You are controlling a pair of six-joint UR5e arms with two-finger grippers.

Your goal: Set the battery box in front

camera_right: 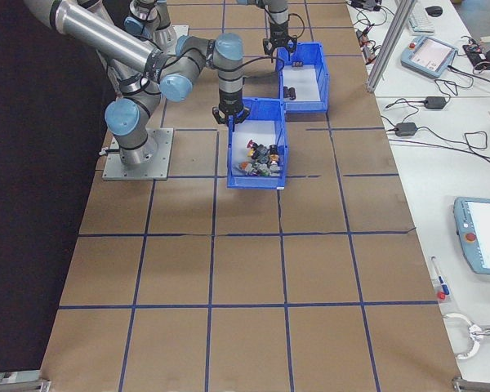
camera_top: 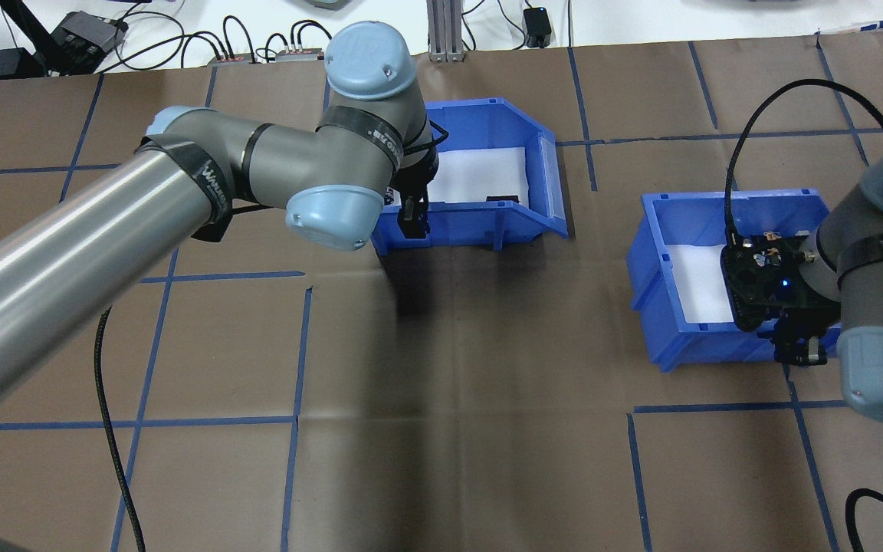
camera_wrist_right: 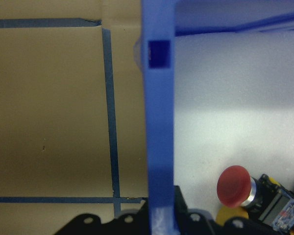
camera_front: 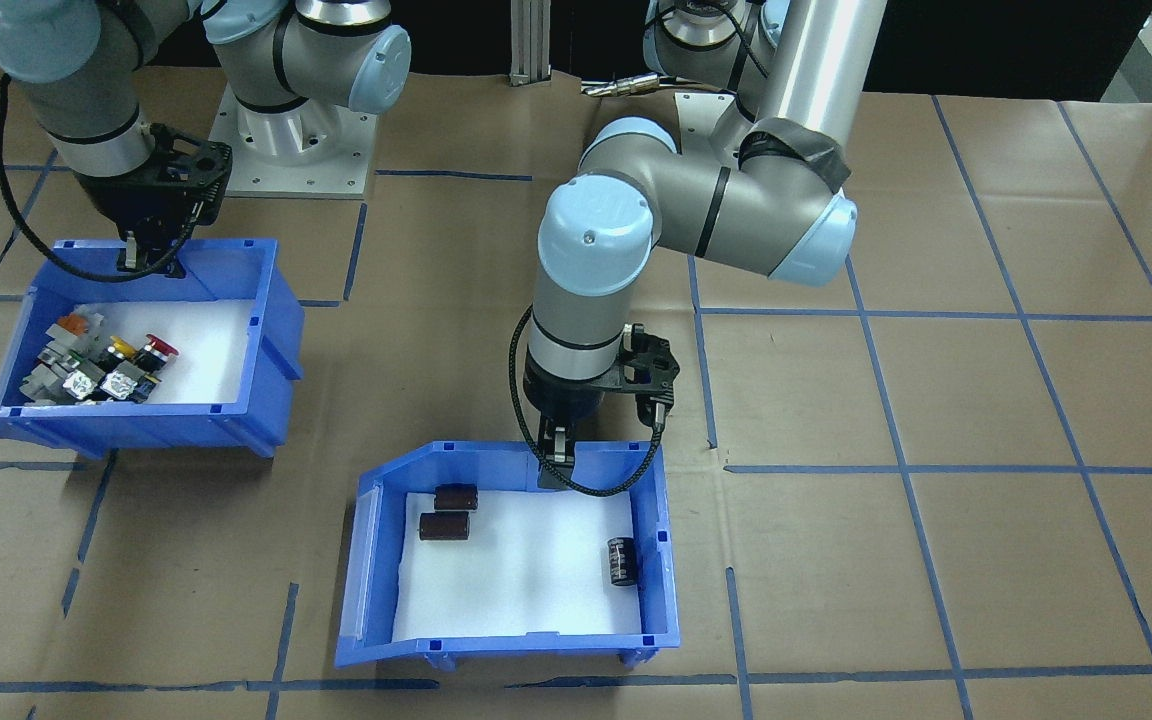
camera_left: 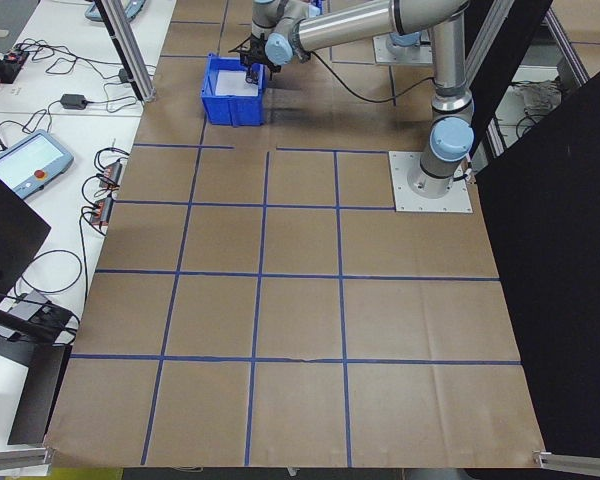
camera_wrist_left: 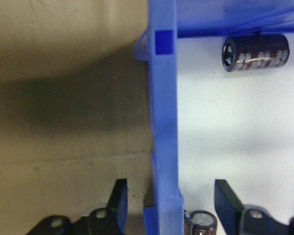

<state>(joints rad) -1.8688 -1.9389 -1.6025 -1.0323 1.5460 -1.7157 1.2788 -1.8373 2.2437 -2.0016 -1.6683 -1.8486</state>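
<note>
The battery box (camera_front: 663, 560) is a blue bin with a white foam floor and three dark cylinders (camera_front: 445, 526) inside. It sits on the brown paper at the middle of the table. My left gripper (camera_front: 556, 468) hangs over its rim on the robot's side. In the left wrist view the left gripper (camera_wrist_left: 169, 200) is open, one finger (camera_wrist_left: 118, 200) outside the wall, the other inside, both clear of it. My right gripper (camera_front: 149, 258) is shut on the rim of the switch bin (camera_front: 136, 425); the wall runs between its fingers (camera_wrist_right: 159, 218).
The switch bin holds several colourful push-buttons, one with a red cap (camera_wrist_right: 235, 186). It stands apart from the battery box (camera_top: 480, 218), nearer the robot's right side. Blue tape lines grid the paper. Cables and pendants lie beyond the table's far edge.
</note>
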